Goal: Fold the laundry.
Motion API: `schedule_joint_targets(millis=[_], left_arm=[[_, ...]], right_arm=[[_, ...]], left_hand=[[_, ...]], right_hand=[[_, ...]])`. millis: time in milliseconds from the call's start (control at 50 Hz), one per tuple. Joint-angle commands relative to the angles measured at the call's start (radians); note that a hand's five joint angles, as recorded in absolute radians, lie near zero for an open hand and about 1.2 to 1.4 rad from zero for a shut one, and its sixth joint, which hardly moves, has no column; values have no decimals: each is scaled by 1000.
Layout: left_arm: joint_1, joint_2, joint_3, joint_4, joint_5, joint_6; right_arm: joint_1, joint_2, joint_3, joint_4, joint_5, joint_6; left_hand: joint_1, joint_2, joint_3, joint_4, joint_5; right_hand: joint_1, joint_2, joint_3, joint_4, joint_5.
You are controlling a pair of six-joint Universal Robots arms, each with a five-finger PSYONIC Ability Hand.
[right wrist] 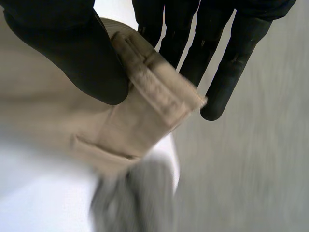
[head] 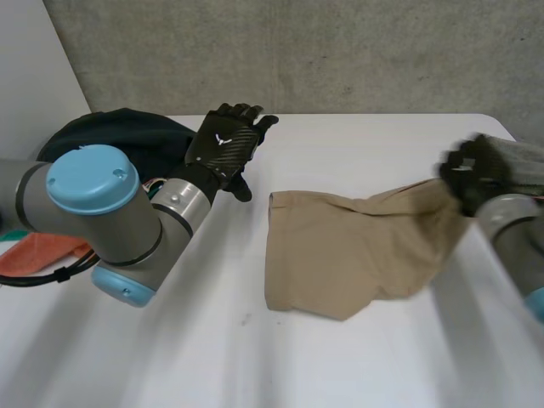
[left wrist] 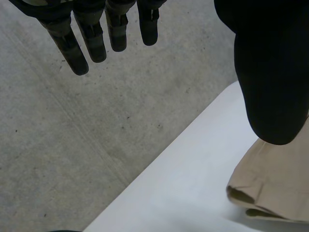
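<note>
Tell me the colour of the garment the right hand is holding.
Plain tan, no pattern; the garment shows best in the head view.

Head view: set high between and behind the arms, aimed down across the white surface [head: 340, 365] toward the concrete wall [head: 340, 51]; the widest range is given.
Left wrist view: set close behind the left hand [left wrist: 91, 38], aimed along its fingers past the surface's edge onto grey concrete.
Right wrist view: set very near the right hand [right wrist: 72, 53], aimed along its palm.
Shared: the tan cloth [right wrist: 48, 121] and the surface are seen in all three views.
</note>
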State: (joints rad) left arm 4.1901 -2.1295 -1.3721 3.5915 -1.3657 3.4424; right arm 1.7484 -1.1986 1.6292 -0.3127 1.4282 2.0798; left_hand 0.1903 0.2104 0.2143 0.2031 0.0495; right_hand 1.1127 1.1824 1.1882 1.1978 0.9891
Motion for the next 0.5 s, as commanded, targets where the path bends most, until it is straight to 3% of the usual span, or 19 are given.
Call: schedule_joint_targets(millis=[20,80,140,160,180,200,220,260,320,380,440,500], left_arm=[[1,60,-41,-48,-21,-88],[1,88,-51,-79,-73,-120],[2,105,-54,-99,-119,-141],[2,112,-54,-109,-145,-152],[1,117,-54,-114,-157,-157],[1,120,-54,-117,-170,-158],[1,123,-54,-120,-180,-160],[1,134,-53,-122,-205,-161],[1,146,-53,-122,-222,-163],[-8,155,-42,-122,-223,-164],[-33,154,-32,-122,-222,-164],[-88,149,-12,-123,-220,-166]], right_arm=[[318,48,40,-158,-284,-27],[385,117,58,-169,-368,-44],[425,171,50,-152,-362,-93],[427,177,47,-149,-356,-101],[427,180,41,-143,-345,-107],[425,178,34,-134,-335,-98],[427,175,34,-134,-331,-84],[424,156,34,-138,-322,-35],[363,38,38,-141,-319,199],[266,-68,28,-132,-295,645],[214,-93,15,-115,-287,947],[160,-93,-9,-44,-287,1045]], left_hand=[[-16,-36,-40,-29,-50],[-16,-36,-40,-29,-50],[-16,-36,-40,-29,-50],[-16,-36,-40,-29,-50],[-16,-36,-40,-29,-50],[-16,-36,-40,-29,-50],[-16,-36,-40,-29,-50],[-16,-36,-40,-29,-50],[-16,-36,-40,-29,-50],[-12,-32,-36,-25,-46],[-9,-29,-33,-22,-43],[-9,-29,-33,-22,-43]], right_hand=[[284,214,208,198,233],[284,214,208,198,233],[284,214,208,198,233],[171,102,96,86,120],[-121,-190,-196,-206,-171],[-804,-873,-879,-889,-855],[-938,-1008,-1014,-1023,-989],[-938,-1008,-1014,-1023,-989],[-938,-1008,-1014,-1023,-989],[-938,-1008,-1014,-1023,-989],[-938,-1008,-1014,-1023,-989],[-938,-1008,-1014,-1023,-989]])
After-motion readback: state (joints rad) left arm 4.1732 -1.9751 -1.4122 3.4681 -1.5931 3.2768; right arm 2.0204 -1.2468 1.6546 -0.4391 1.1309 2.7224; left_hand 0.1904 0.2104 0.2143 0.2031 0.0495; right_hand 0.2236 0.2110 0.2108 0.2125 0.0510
